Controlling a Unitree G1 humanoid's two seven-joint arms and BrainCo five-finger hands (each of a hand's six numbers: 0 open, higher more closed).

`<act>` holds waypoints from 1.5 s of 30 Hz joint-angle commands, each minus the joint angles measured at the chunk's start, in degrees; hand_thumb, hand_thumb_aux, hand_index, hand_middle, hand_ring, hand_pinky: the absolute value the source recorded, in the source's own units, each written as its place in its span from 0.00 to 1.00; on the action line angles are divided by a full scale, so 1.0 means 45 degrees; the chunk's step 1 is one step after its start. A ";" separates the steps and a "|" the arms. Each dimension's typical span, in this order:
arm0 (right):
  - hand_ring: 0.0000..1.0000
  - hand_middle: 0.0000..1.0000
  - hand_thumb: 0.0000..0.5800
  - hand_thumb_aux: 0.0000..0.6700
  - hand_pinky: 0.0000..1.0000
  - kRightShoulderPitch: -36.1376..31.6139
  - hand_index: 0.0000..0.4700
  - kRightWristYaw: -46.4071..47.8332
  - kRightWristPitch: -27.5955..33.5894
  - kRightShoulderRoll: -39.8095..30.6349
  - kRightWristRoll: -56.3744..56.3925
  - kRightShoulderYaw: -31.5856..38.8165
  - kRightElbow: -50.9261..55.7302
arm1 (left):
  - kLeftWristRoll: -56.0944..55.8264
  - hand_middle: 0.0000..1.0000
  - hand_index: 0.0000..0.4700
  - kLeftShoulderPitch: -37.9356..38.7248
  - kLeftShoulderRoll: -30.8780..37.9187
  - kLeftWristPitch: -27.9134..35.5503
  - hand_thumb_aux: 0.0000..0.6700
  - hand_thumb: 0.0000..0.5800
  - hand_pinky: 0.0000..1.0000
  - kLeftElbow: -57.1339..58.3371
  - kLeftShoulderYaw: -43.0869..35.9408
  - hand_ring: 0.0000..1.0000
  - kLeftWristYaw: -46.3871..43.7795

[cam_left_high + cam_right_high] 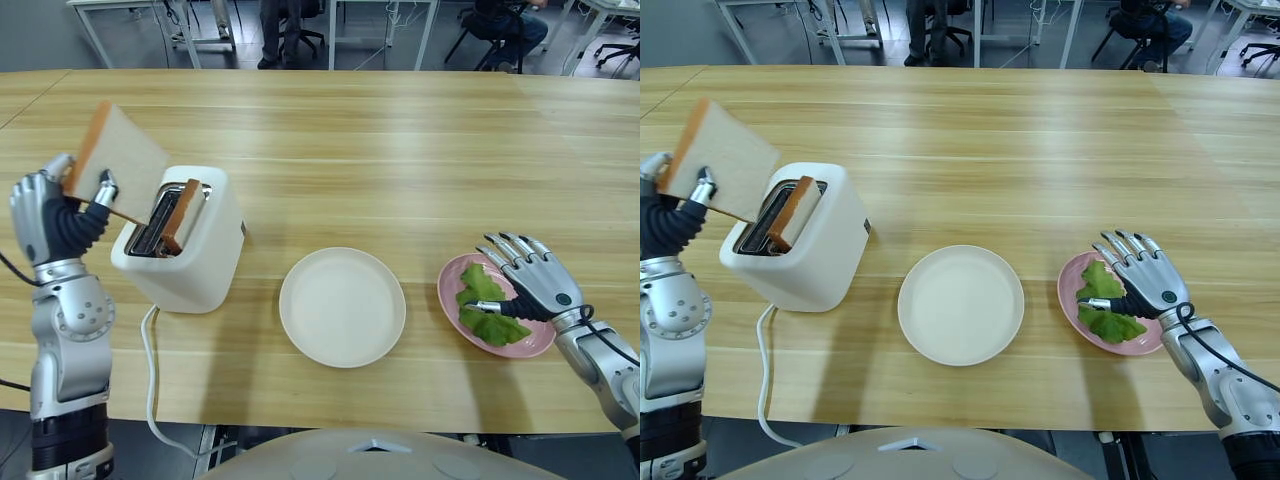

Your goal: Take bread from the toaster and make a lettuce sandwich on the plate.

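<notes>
1. We take the round cream plate (342, 306) at the middle of the light wooden table (400, 150) as our landmark; nothing lies on it.
2. Left of that plate stands a white two-slot toaster (200, 265). A brown-crusted slice of bread (182, 215) sticks up out of the slot nearer the plate.
3. Beyond the toaster, farther left of the plate, the left hand (55, 215) has its fingers clamped on the lower edge of a second white bread slice (120, 155). It holds this slice tilted in the air above the toaster's far slot.
4. Right of the cream plate sits a small pink plate (445, 290) with green lettuce leaves (490, 318) on it.
5. The right hand (535, 280) lies over the pink plate's outer side, fingers spread apart and gripping nothing. We cannot tell whether its thumb touches the lettuce.
6. A white power cord (150, 370) runs from the toaster toward the table's near edge, left of the cream plate.
</notes>
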 commanded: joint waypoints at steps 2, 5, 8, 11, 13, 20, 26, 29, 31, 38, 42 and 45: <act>0.00 0.00 0.00 0.00 0.00 0.0019 0.00 0.0267 0.0317 -0.0652 -0.0226 0.0645 0.0578 | -0.0466 1.00 0.98 0.0008 -0.0354 -0.0284 1.00 1.00 1.00 -0.0991 0.0722 1.00 0.0194; 0.00 0.00 0.00 0.00 0.00 -0.0015 0.00 0.0449 0.0318 -0.1067 -0.0195 0.1080 0.0989 | -0.0787 1.00 0.98 -0.0091 -0.0609 -0.0472 1.00 1.00 1.00 -0.1886 0.1040 1.00 0.0190; 0.00 0.00 0.00 0.00 0.00 -0.0069 0.00 0.0470 0.0229 -0.1363 0.0037 0.1403 0.1447 | -0.1248 1.00 0.98 -0.0462 -0.0892 -0.0661 1.00 1.00 1.00 -0.3178 0.0881 1.00 -0.0129; 0.00 0.00 0.52 0.31 0.00 -0.0235 0.30 0.0429 0.0052 -0.1467 0.0205 0.1844 0.2048 | -0.1835 1.00 0.98 -0.0966 -0.1123 -0.0541 1.00 1.00 1.00 -0.4089 0.0350 1.00 -0.0728; 0.00 0.00 0.74 0.49 0.00 -0.0330 0.48 0.0301 -0.0056 -0.1377 0.0357 0.2100 0.2423 | -0.2186 1.00 0.98 -0.1404 -0.1261 -0.0214 1.00 1.00 1.00 -0.4549 -0.0152 1.00 -0.1282; 0.00 0.00 1.00 1.00 0.00 -0.0685 0.98 -0.0007 -0.0100 -0.1280 0.0636 0.2934 0.3668 | -0.3344 1.00 0.98 -0.2821 -0.1886 0.0929 1.00 1.00 1.00 -0.5342 -0.2024 1.00 -0.2880; 0.00 0.00 1.00 1.00 0.00 -0.0922 0.98 -0.0141 -0.0282 -0.1475 0.1157 0.3062 0.4034 | -0.3639 1.00 0.98 -0.3428 -0.2526 0.1517 1.00 1.00 1.00 -0.5179 -0.3381 1.00 -0.3627; 0.00 0.00 1.00 1.00 0.00 -0.0995 0.98 -0.0282 -0.0435 -0.1596 0.1532 0.2913 0.3884 | -0.3703 1.00 0.98 -0.3387 -0.2780 0.1703 1.00 1.00 1.00 -0.4662 -0.4193 1.00 -0.4130; 0.00 0.00 1.00 1.00 0.00 -0.1047 0.98 -0.0435 -0.0515 -0.1701 0.1856 0.2620 0.3558 | -0.3817 1.00 0.98 -0.3196 -0.2833 0.1926 1.00 1.00 1.00 -0.4134 -0.4915 1.00 -0.4678; 0.00 0.00 1.00 1.00 0.00 -0.1236 0.98 -0.0992 -0.0806 -0.2075 0.3002 0.1112 0.1525 | -0.3629 1.00 0.98 -0.1893 -0.2194 0.2622 1.00 1.00 1.00 -0.1642 -0.7412 1.00 -0.6992; 0.00 0.00 1.00 1.00 0.00 -0.1278 0.98 -0.0690 -0.0973 -0.2169 0.3468 0.0383 0.0253 | -0.3454 1.00 0.98 -0.1514 -0.1333 0.2826 1.00 1.00 1.00 -0.0528 -0.8401 1.00 -0.8351; 0.00 0.00 1.00 1.00 0.00 -0.1242 0.98 -0.0343 -0.1011 -0.2057 0.3591 0.0171 -0.0484 | -0.3395 1.00 0.98 -0.1540 -0.0819 0.2770 1.00 1.00 1.00 0.0287 -0.8959 1.00 -0.9176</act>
